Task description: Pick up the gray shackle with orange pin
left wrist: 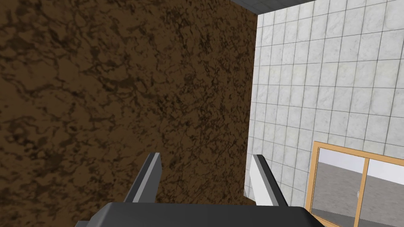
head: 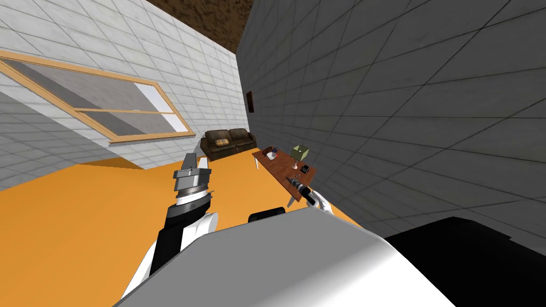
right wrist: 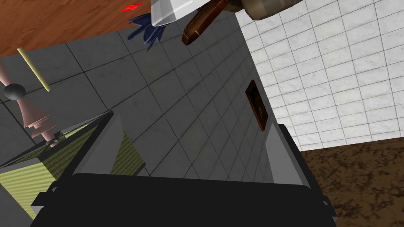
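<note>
Two arms are up but only one is working. Over on the left, the left gripper (head: 195, 159) hangs raised above the orange floor (head: 80, 213) with its fingers spread and nothing between them, so I'd leave it parked. The right gripper (right wrist: 197, 122) is out over the near end of the brown table (head: 280, 165). Its blades are wide apart and empty, and its camera looks along the grey wall (head: 400, 106) rather than down at the tabletop.

Honestly, I can't pick out the shackle for sure. My guess is it's one of the tiny bits on the near part of the table just ahead of that hand, but they're too small to tell. So I read this as the approach. I'd tip the wrist down until the shackle sits between the blades, line them across the body rather than the pin, then come down slow and close.

Clutter, left to right:
- The window (head: 96, 101) and the brown sofa (head: 228, 142) are well apart from the work, no bother.
- On the table there's a white bowl-ish thing (head: 272, 155) at the far end, a green box (head: 300, 153) by the wall and a small dark thing (head: 305, 168) near it.
- The right wrist cam shows a pink stand (right wrist: 33, 114) and a thin yellow stick (right wrist: 33, 69) just beside the green box, close to one blade. Those are what I'd most likely knock, and the wall is tight on that side too
</note>
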